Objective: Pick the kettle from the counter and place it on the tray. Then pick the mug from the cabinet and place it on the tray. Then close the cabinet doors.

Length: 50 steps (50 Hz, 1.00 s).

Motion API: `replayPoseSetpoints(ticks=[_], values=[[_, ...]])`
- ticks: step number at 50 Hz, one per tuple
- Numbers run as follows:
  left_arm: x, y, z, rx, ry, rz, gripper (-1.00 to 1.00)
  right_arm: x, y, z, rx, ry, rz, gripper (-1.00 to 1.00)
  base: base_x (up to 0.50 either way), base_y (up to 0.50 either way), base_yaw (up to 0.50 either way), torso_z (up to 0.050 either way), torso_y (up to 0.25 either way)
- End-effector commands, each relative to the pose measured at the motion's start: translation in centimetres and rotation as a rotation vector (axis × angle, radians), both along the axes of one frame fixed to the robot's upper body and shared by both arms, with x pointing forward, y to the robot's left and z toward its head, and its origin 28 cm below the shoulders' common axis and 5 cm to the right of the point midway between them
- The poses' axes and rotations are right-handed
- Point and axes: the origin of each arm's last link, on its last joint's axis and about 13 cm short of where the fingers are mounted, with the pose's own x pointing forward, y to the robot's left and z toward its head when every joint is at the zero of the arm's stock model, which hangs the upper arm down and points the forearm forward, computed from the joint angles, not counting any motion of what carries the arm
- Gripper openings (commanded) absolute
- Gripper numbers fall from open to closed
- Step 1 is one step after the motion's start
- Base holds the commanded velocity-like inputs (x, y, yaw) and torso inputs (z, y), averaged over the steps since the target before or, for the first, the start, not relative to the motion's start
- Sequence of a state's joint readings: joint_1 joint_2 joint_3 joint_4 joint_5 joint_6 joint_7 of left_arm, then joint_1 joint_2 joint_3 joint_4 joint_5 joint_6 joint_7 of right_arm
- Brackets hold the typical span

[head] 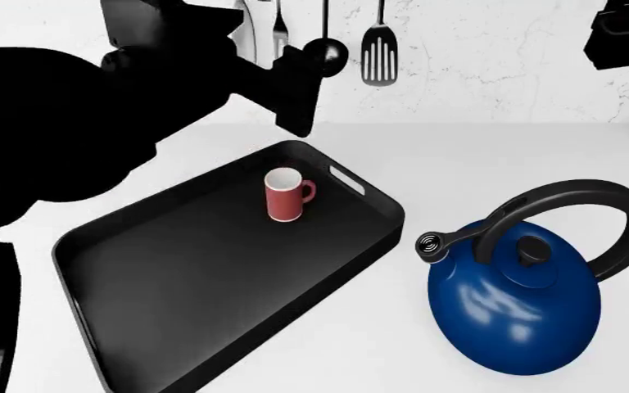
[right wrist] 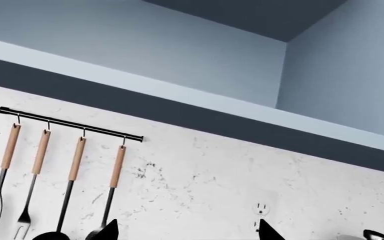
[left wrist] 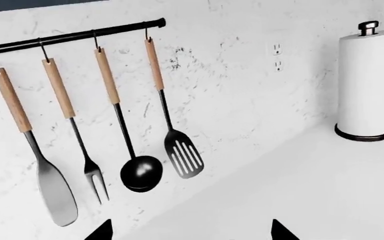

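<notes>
Head view only: mug [head: 285, 195] upright in tray [head: 173, 278], kettle [head: 514, 299] beside it on counter [head: 424, 155]; my wrist views show hanging utensils [left wrist: 98, 125], both my pincers' tips spread apart, empty

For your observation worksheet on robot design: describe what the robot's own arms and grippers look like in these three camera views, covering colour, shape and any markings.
The left arm renders as a flat, solid black mass of blocky, angular segments, with no visible cables or markings. Only a dark, boxy piece of the right arm shows. In each wrist view, the gripper appears only as two small black pointed fingertips at the frame's edge.
</notes>
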<state>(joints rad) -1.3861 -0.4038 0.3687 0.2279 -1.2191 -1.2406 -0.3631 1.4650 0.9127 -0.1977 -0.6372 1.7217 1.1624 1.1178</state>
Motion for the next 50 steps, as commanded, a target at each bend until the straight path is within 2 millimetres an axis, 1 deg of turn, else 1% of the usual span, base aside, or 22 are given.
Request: replayPoseSetpoints(ticks=[1,8,13,20,39,50], values=[[-2.2,0.3,-0.3,0.043,-0.033,-0.175,1.00,-0.3,-0.2,-0.1,0.005,-0.003,-0.008,1.00,0.00,0.00,0.00,0.000,0.000],[-3.3,-0.1,-1.2,0.037,-0.057,-0.315,1.00,-0.3,-0.4,-0.2,0.010,-0.002,-0.010,1.00,0.00,0.00,0.00,0.000,0.000],[-4.5,-0.5,-2.0,0.030,-0.023,-0.450,1.00,-0.4,-0.5,-0.3,0.012,-0.002,-0.013,1.00,0.00,0.00,0.00,0.000,0.000],[-5.5,-1.3,-2.7,0.018,0.014,-0.578,1.00,-0.4,-0.7,-0.5,0.016,0.000,-0.017,1.00,0.00,0.00,0.00,0.000,0.000],[-7.2,-2.1,-4.1,0.081,0.049,-0.692,1.00,-0.5,-0.9,-0.8,0.023,0.003,-0.022,1.00,0.00,0.00,0.00,0.000,0.000],[-7.4,-2.7,-4.1,0.092,0.050,-0.720,1.00,-0.4,-0.9,-0.9,0.024,0.004,-0.023,1.00,0.00,0.00,0.00,0.000,0.000]])
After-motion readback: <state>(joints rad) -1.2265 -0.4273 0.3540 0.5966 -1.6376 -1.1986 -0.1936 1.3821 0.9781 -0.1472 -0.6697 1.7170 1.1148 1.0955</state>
